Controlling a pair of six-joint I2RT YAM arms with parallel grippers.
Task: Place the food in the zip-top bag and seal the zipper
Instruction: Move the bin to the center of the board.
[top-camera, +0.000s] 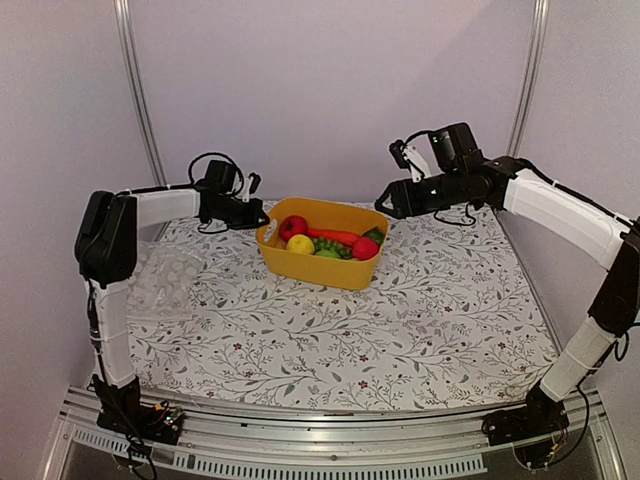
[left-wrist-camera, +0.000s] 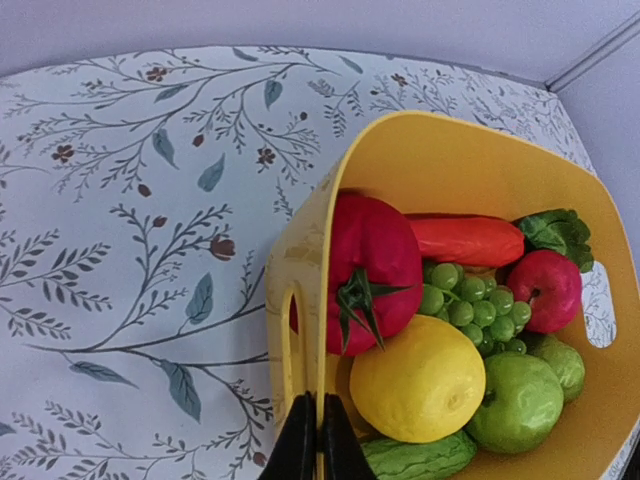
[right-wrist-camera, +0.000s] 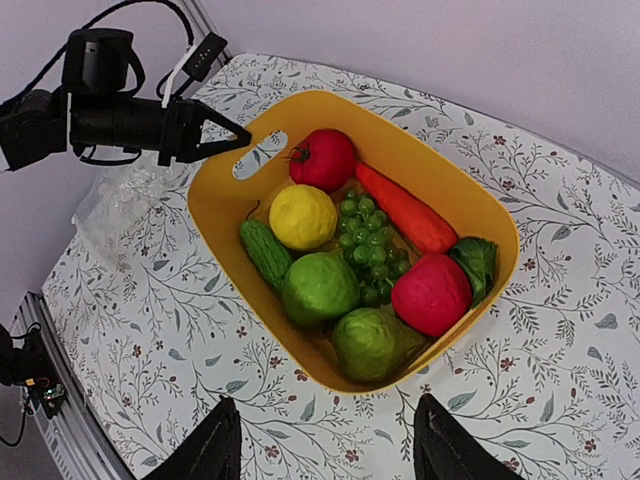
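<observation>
The food lies in a yellow tub (top-camera: 318, 268): red tomato (left-wrist-camera: 370, 265), lemon (left-wrist-camera: 417, 378), carrot (left-wrist-camera: 465, 240), green grapes (left-wrist-camera: 470, 300), green apple (left-wrist-camera: 515, 400) and a red apple (left-wrist-camera: 545, 290). My left gripper (left-wrist-camera: 319, 400) is shut on the tub's left rim (left-wrist-camera: 300, 300), beside its handle slot, one finger inside the wall and one outside. My right gripper (right-wrist-camera: 327, 405) hangs open above the cloth, just off the tub's right end, holding nothing. The zip-top bag (top-camera: 165, 280), clear with white dots, lies flat at the table's left. Its zipper is too faint to make out.
A floral cloth (top-camera: 400, 320) covers the table. The left arm's upright link (top-camera: 105, 260) stands right beside the bag. Metal frame posts (top-camera: 135, 90) rise at the back corners, and a rail (top-camera: 330, 425) runs along the near edge.
</observation>
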